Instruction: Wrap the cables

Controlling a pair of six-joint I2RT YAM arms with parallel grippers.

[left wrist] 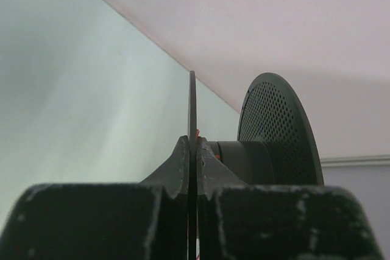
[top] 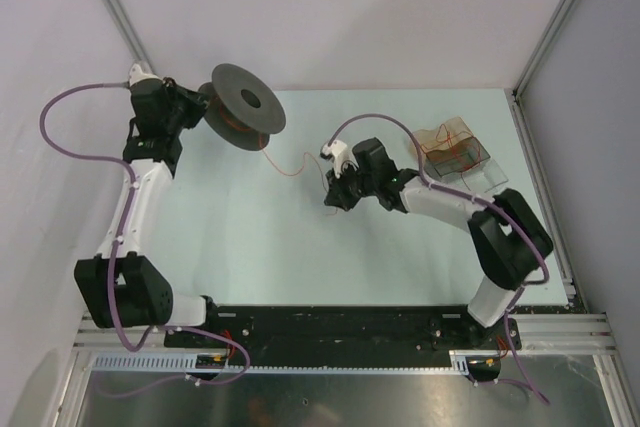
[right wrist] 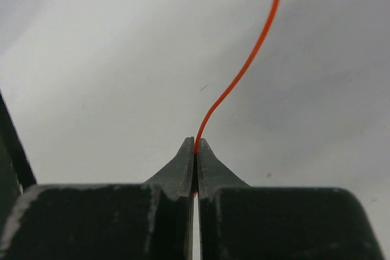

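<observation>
A thin red-orange cable runs from a black spool at the back left across the table to my right gripper. My left gripper is shut on the spool's near flange, with the hub and perforated far flange to its right. A bit of orange wire shows on the hub. My right gripper is shut on the cable, which rises up and to the right from the fingertips.
A clear plastic box holding more red-orange wire stands at the back right, just behind my right arm. White walls and metal frame rails bound the table.
</observation>
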